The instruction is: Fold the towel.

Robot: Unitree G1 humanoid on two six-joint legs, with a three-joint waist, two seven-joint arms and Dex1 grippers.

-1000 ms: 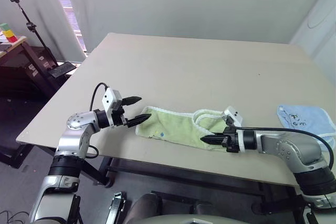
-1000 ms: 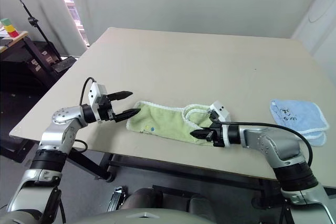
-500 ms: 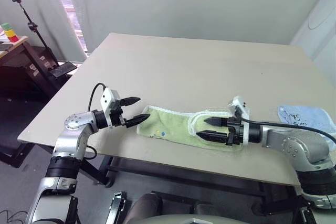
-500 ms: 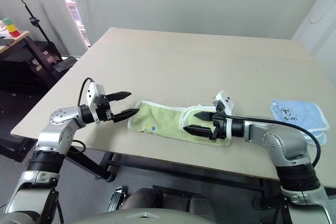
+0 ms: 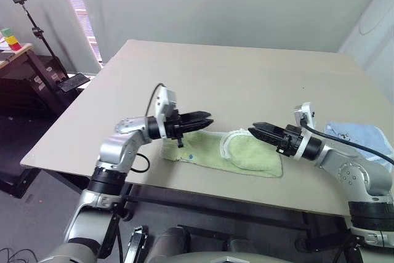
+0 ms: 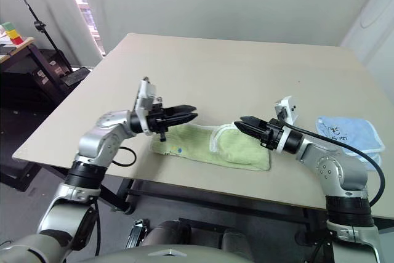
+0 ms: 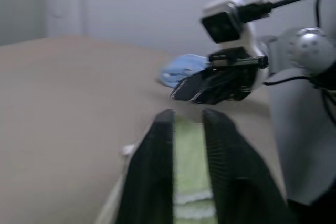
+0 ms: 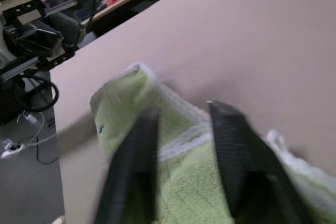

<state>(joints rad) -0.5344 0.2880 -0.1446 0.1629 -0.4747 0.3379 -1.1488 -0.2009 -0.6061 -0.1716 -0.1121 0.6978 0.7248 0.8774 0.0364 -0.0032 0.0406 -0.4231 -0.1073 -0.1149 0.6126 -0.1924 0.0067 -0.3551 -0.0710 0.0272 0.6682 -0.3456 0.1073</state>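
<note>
The light green towel [image 5: 209, 152] lies flat near the table's front edge, with its right part doubled over and a white-edged flap [image 5: 237, 143] on top. My left gripper [image 5: 209, 117] hovers just above the towel's left part. It points to the right, fingers nearly together, with nothing between them. In the left wrist view the towel [image 7: 189, 156] shows through the narrow gap. My right gripper [image 5: 252, 129] hangs over the towel's right part, pointing left toward the other gripper. Its fingers [image 8: 231, 145] are close together and hold nothing.
A smaller light blue cloth [image 5: 360, 137] lies at the table's right edge, behind my right arm. The beige table [image 5: 215, 72] stretches far back. A dark desk [image 5: 24, 60] and a tripod [image 5: 28, 13] stand off to the left.
My right gripper let go of the towel's right end, which now lies folded over. It drew back and up and closed again. My left gripper swung right over the towel and closed.
</note>
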